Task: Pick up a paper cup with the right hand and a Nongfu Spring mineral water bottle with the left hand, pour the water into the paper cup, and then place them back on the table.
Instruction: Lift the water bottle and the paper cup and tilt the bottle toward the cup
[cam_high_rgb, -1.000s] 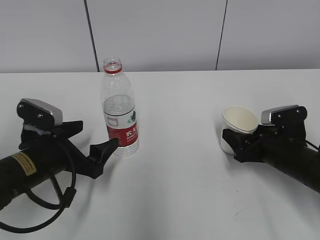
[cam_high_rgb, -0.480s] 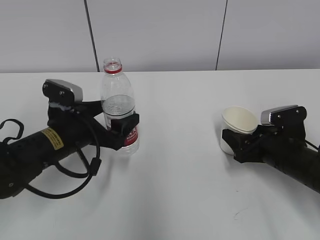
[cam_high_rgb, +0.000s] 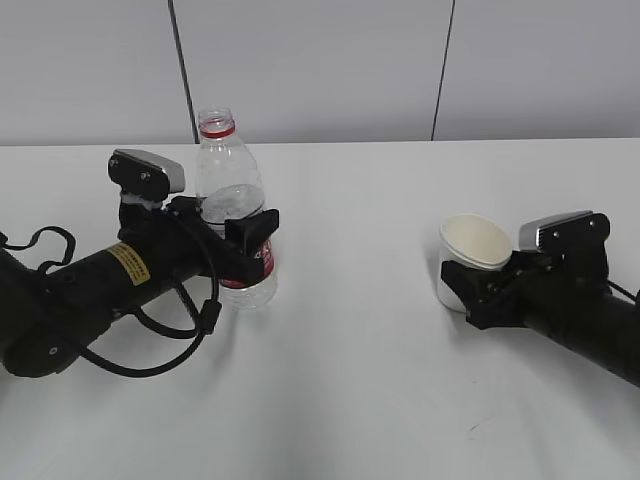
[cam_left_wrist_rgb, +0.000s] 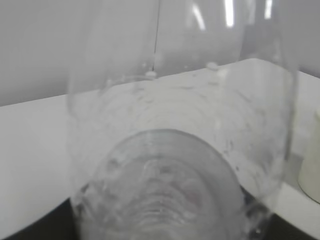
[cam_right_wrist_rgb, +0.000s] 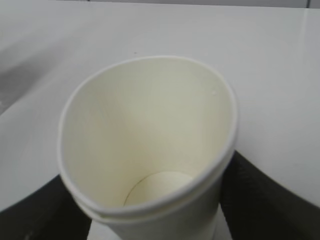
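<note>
Bottle (cam_high_rgb: 234, 210) now tilted, left gripper (cam_high_rgb: 235, 243) clamping it, part-full; right gripper (cam_high_rgb: 478, 287) squeezes empty cup (cam_high_rgb: 470, 262).

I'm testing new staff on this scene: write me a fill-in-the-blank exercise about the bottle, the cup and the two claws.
1. The left claw is closed around the ____.
2. The paper cup sits in the ____ claw.
3. The inside of the cup holds ____ water.
4. The neck ring of the Nongfu Spring mineral water bottle is ____.

Missing words: bottle; right; no; red
</note>
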